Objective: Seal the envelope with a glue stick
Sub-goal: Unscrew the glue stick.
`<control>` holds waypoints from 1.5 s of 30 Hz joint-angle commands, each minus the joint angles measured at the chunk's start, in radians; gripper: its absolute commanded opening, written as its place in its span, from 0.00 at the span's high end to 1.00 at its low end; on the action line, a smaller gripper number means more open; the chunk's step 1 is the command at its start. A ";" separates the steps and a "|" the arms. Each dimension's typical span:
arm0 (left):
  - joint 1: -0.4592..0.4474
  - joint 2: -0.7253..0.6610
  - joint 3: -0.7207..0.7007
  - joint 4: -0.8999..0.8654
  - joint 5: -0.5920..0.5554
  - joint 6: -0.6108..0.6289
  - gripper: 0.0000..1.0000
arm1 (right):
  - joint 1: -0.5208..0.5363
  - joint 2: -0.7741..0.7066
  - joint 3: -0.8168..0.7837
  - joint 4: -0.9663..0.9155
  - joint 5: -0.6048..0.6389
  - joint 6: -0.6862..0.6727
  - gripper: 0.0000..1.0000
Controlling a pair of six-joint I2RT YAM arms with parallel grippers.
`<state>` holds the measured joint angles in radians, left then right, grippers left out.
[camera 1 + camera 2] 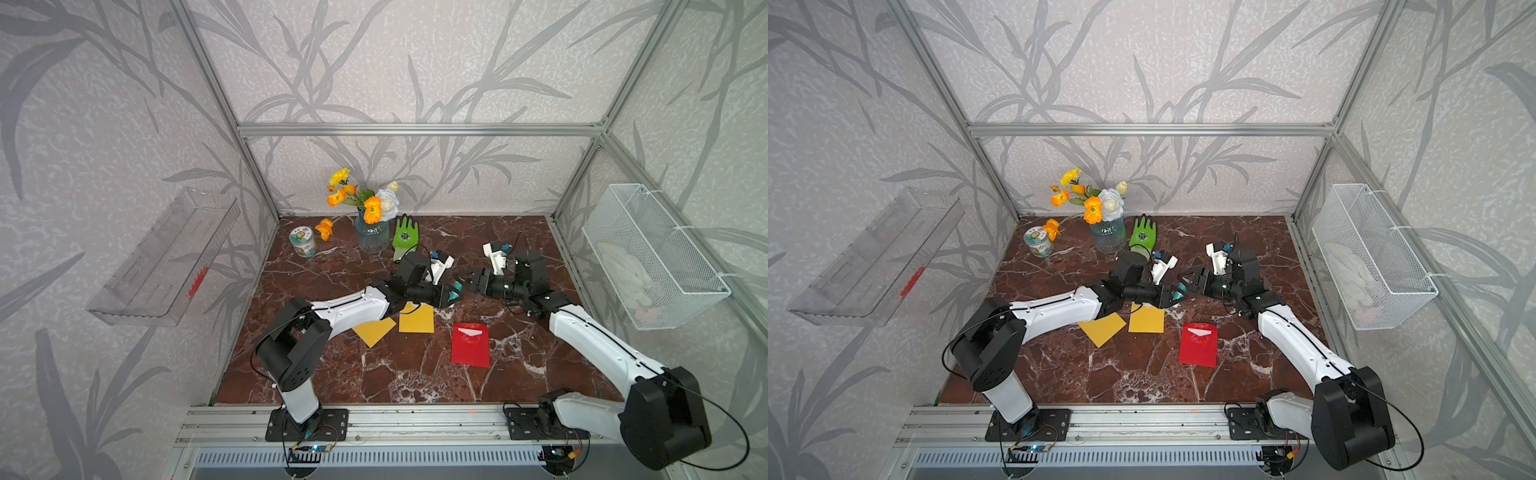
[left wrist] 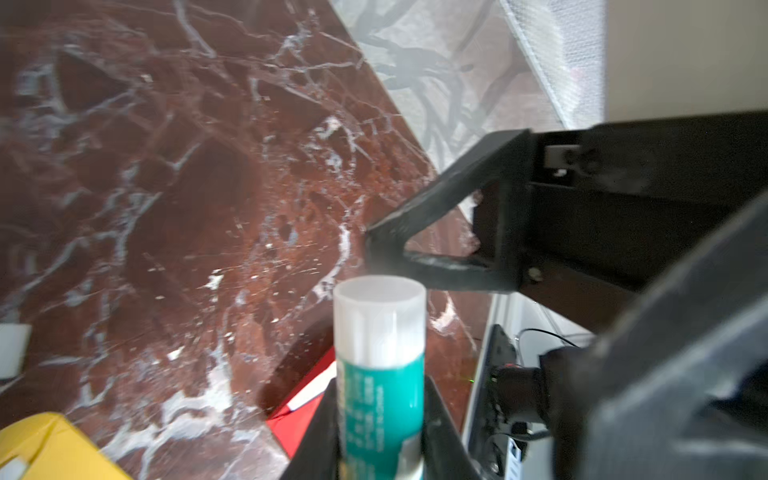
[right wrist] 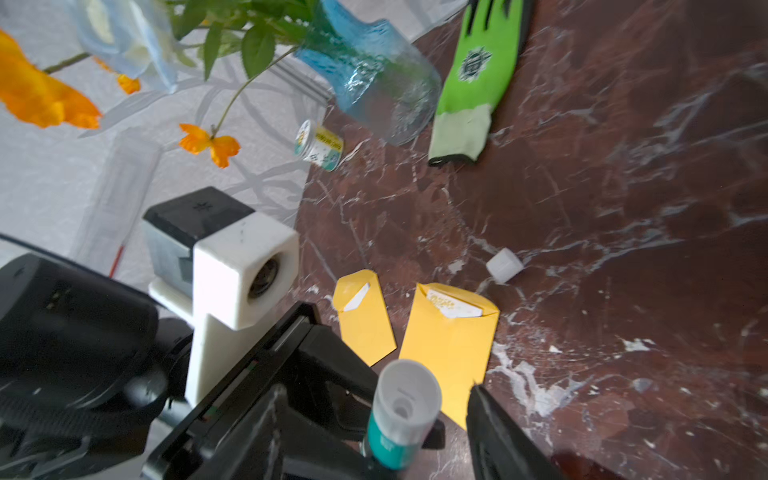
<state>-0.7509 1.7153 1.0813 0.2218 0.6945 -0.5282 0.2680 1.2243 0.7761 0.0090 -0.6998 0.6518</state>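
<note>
white shells (image 1: pixel 353 306), black joints (image 1: pixel 291 353), thin cables (image 1: pixel 735 419), black left pincer (image 1: pixel 455 293)

Before me, the dark red marble table (image 1: pixel 395 374) carries a blue glass vase (image 1: pixel 372 239) upright at its far edge, holding orange, yellow and white flowers (image 1: pixel 372 208); a green glove (image 1: pixel 405 235) lies flat just beside the vase; a small printed jar (image 1: pixel 302 242) stands near the far corner on my left, one orange bloom (image 1: pixel 324 228) drooping next to it; a clear plastic shelf (image 1: pixel 166 257) hangs on my left wall; a white wire basket (image 1: pixel 648 257) on my right wall holds pale items I cannot identify.
</note>
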 commanded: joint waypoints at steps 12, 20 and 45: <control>0.003 -0.090 -0.060 0.142 0.241 -0.051 1.00 | -0.077 0.009 -0.079 0.337 -0.359 0.152 0.54; 0.009 -0.086 -0.052 0.139 0.183 -0.049 1.00 | -0.073 0.017 -0.090 0.320 -0.363 0.152 0.55; -0.045 -0.075 -0.033 -0.027 -0.124 0.138 1.00 | -0.002 0.086 -0.035 0.006 0.046 0.059 0.87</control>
<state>-0.7765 1.6585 1.0294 0.2050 0.6876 -0.4728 0.2440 1.2839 0.7124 0.1333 -0.8642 0.7429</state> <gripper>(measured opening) 0.236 0.266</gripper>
